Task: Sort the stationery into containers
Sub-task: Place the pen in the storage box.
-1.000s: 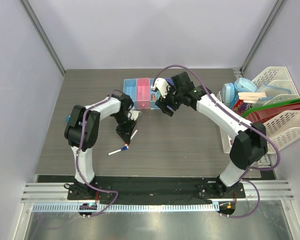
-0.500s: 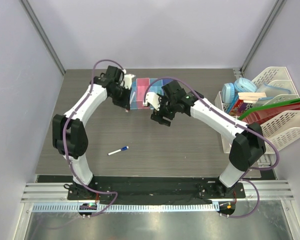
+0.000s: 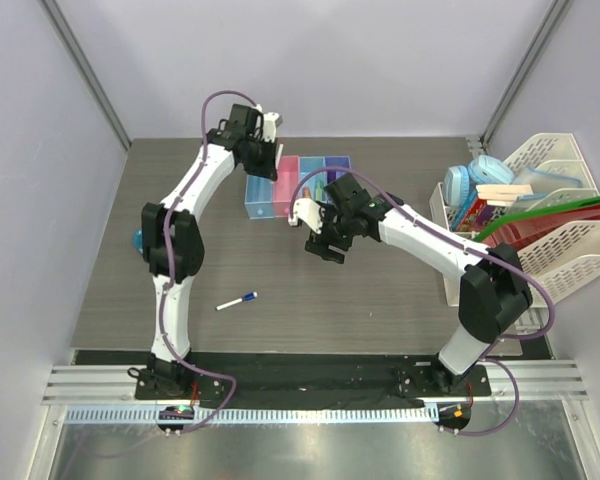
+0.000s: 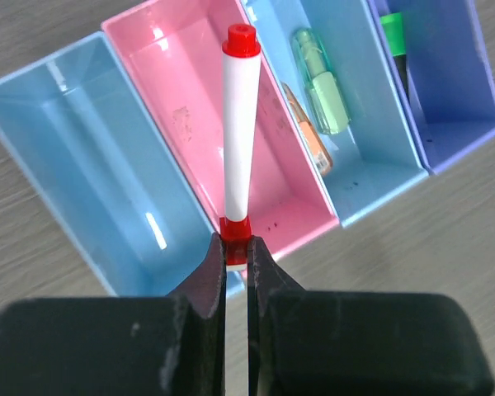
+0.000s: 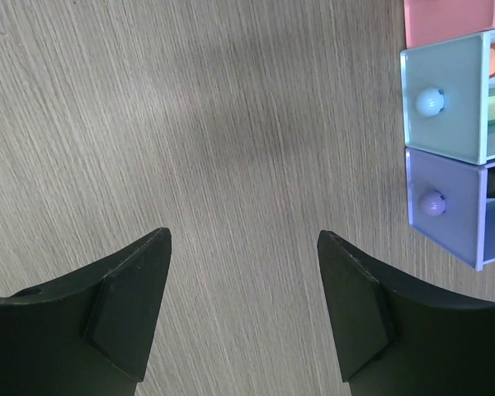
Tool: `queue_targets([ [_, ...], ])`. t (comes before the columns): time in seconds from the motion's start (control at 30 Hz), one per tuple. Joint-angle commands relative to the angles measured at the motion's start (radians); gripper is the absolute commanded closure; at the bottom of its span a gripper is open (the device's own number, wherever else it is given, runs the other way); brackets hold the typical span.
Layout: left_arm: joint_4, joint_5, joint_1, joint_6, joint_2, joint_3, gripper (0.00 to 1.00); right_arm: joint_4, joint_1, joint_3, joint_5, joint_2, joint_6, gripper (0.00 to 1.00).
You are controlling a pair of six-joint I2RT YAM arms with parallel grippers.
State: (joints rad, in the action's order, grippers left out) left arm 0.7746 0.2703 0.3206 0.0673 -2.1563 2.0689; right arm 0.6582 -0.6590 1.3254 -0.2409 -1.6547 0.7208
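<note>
My left gripper [image 4: 237, 247] is shut on the end of a white marker with a red cap [image 4: 239, 124] and holds it above the pink bin [image 4: 186, 124]. The joined bins also include blue [image 4: 74, 165], light blue [image 4: 367, 124] and purple [image 4: 450, 91]. The light blue bin holds a green piece [image 4: 322, 82] and an orange piece [image 4: 304, 140]. The green-capped highlighter [image 4: 393, 37] lies in the purple bin. In the top view my left gripper [image 3: 265, 165] is over the bin row [image 3: 263, 203]. My right gripper [image 3: 320, 243] is open and empty above bare table [image 5: 243, 239]. A blue-capped marker [image 3: 237, 301] lies on the table.
A round blue disc [image 3: 137, 238] shows at the table's left edge, partly behind my left arm. White mesh racks [image 3: 570, 240] with books and folders stand at the right. The bins' near ends show at the right of the right wrist view [image 5: 441, 103].
My left arm has swung from the table's middle up and back to the bins, carrying the red-capped marker. My right gripper has moved away from the bins, toward the front.
</note>
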Motion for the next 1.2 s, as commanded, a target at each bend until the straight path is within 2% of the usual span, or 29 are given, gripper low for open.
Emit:
queue_targets([
  [0.0,0.005,0.052,0.003,0.058,-0.117,0.146,1.0,-0.065,0.002,-0.023,0.005,0.07,-0.017,0.23],
  [0.2,0.02,0.087,0.003,0.077,-0.206,0.211,1.0,-0.089,0.001,-0.058,0.02,0.09,-0.017,0.23],
  [0.33,0.022,0.084,0.003,0.078,-0.218,0.201,0.72,-0.092,0.001,-0.058,0.017,0.075,-0.018,0.23],
  [0.4,0.02,0.084,0.003,0.074,-0.214,0.192,0.68,-0.092,-0.001,-0.052,0.014,0.069,-0.017,0.22],
  [0.43,0.017,0.086,0.003,0.075,-0.205,0.189,0.61,-0.092,-0.001,-0.049,0.011,0.067,-0.017,0.21],
  [0.63,-0.001,0.096,-0.003,0.092,-0.154,0.191,0.49,-0.092,-0.028,-0.038,0.008,0.044,-0.006,0.17],
  [0.77,-0.008,0.092,-0.066,0.114,-0.019,0.142,0.41,-0.092,-0.077,-0.02,0.028,0.007,0.019,0.12],
  [0.83,-0.017,0.078,-0.119,0.103,0.051,0.093,0.3,-0.091,-0.106,-0.005,0.037,-0.025,0.025,0.11],
  [0.97,-0.038,0.032,-0.227,0.039,0.245,-0.114,0.13,-0.088,-0.154,0.084,0.032,-0.104,0.026,0.09],
  [1.0,-0.04,0.024,-0.251,0.025,0.335,-0.154,0.08,-0.086,-0.166,0.103,0.032,-0.128,0.028,0.08],
  [1.1,-0.034,-0.002,-0.356,-0.03,0.497,-0.312,0.0,-0.083,-0.217,0.179,0.031,-0.209,0.041,0.07],
  [1.17,-0.02,-0.026,-0.428,-0.088,0.577,-0.412,0.0,-0.081,-0.263,0.233,0.038,-0.272,0.052,0.06],
])
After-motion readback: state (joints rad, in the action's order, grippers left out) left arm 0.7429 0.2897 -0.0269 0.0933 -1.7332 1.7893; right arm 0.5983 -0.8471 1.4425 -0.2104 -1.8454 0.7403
